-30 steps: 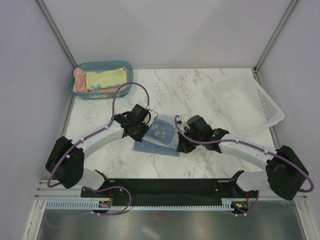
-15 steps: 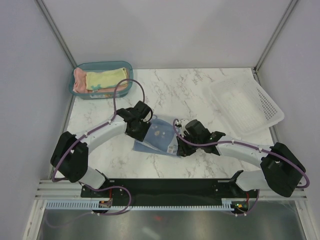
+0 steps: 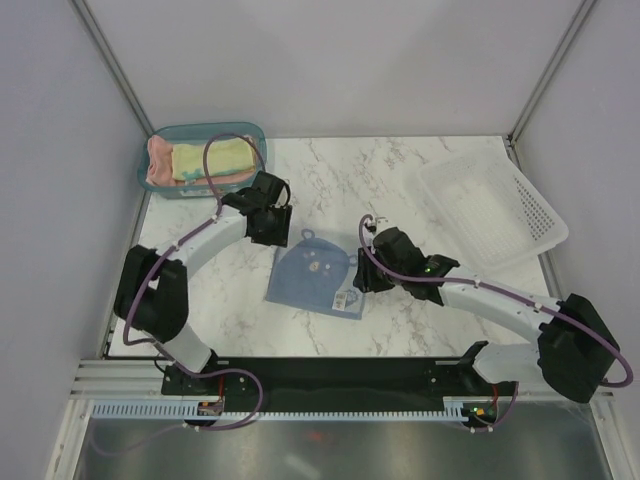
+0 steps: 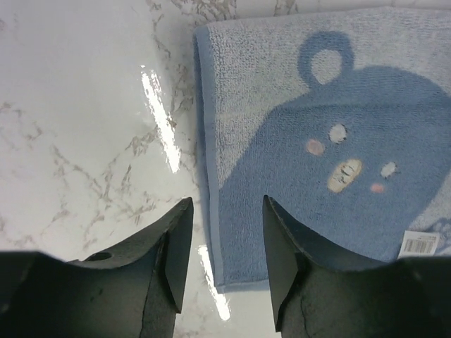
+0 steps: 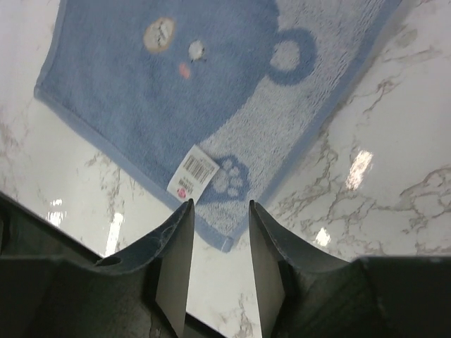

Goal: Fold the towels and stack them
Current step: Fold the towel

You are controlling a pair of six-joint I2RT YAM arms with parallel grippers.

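The only printed matter is a small white tag (image 5: 192,174) sewn at one edge of the light blue towel (image 3: 315,272). It carries a barcode and a pink-red dot, and its lettering is too small to read. Beside the tag is a dark blue paw print (image 5: 229,182). The middle of the towel shows a darker blue animal face (image 4: 352,141) with a looped ear, pink cheeks and a pale snout (a bear, by the look of it).

The towel lies flat near the middle of the table (image 3: 400,170), a glossy white marble-patterned top with grey veins and bright glare spots. The left gripper (image 4: 222,260) hangs over the towel's left hem with its fingers apart and nothing between them. The right gripper (image 5: 220,246) hangs over the tagged corner, its fingers also spread and holding nothing.

At the far left corner is a teal plastic bin (image 3: 215,127) holding the salmon-pink towel (image 3: 158,165) with the pale yellow towel (image 3: 213,158) on top. A white perforated basket (image 3: 520,205) sits at the right edge, partly overhanging it. Plain pale grey walls enclose the table, with metal posts in the far corners.
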